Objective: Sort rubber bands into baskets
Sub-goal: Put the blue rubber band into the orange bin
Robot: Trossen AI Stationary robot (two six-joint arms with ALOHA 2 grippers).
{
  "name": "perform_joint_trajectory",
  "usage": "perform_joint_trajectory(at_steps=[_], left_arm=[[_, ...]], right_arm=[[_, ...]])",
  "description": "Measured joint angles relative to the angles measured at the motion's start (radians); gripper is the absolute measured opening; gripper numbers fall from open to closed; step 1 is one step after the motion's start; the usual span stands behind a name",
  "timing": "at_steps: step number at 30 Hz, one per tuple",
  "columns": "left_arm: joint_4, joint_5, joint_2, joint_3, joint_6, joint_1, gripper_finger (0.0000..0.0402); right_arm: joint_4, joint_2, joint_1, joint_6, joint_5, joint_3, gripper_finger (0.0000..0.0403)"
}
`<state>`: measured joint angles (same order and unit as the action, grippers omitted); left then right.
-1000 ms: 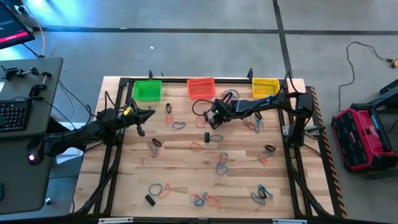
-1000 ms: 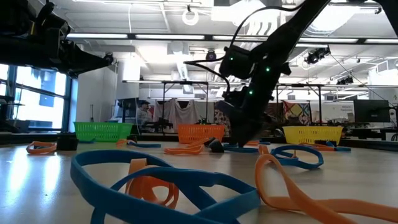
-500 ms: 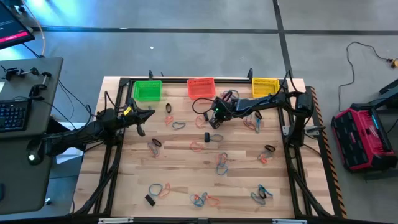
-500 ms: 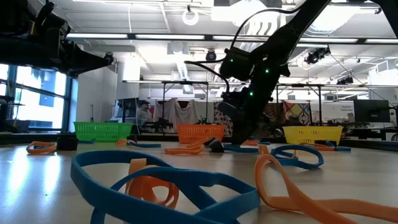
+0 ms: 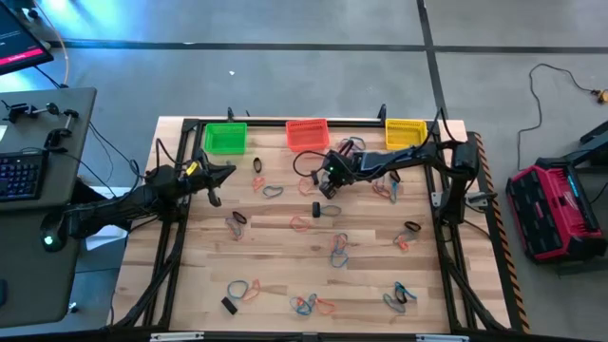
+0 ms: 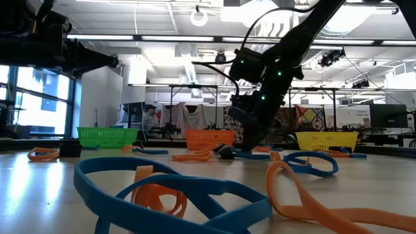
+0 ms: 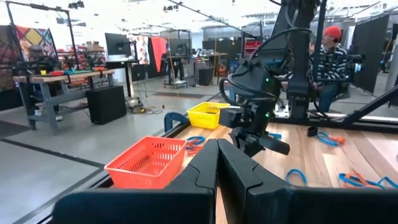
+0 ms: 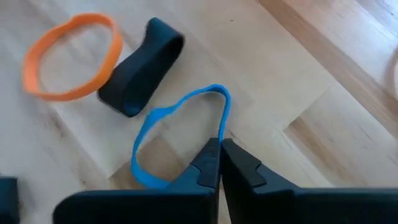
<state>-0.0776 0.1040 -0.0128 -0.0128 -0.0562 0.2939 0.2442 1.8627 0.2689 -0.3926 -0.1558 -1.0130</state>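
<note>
- The right gripper is seen low over the middle of the table, just in front of the red basket.
- In its wrist view the two fingers are pressed together on the edge of a blue band; the band appears pinched, most of its loop lying flat on the wood.
- Just beside that band lie a black band and an orange band, neither of them touched.
- The left gripper is held above the table's left side, in front of the green basket; its fingers are clenched on nothing.
- The yellow basket stands at the far edge on the right, in a row with the other two.
- Whether any basket already holds bands cannot be told from above; in the left wrist view, what shows of the red basket looks empty.
- Many bands are scattered over the wood: a cluster by the yellow basket, several across the middle, and groups along the near edge, such as the blue and orange ones.
- By that spread, the sorting is judged to be at an early stage, with nearly all of it left.
- The step in hand seems to be a pick-up of the blue band; lifting it and dropping it in a basket are not yet done.
</note>
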Motion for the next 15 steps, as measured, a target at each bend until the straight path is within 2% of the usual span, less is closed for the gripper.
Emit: perform_joint_trajectory(at_steps=[6,11,15], left_arm=[[0.0,-0.021,0.0,0.0,-0.058,-0.001,0.0],[0.001,-0.022,0.0,0.0,-0.011,0.0,0.0],[-0.002,-0.024,0.0,0.0,0.024,0.0,0.0]], right_arm=[[0.001,-0.04,-0.001,0.009,-0.015,0.002,0.0],[-0.021,-0.054,-0.001,0.017,-0.033,0.002,0.0],[-0.128,-0.055,0.008,0.035,-0.053,0.001,0.0]])
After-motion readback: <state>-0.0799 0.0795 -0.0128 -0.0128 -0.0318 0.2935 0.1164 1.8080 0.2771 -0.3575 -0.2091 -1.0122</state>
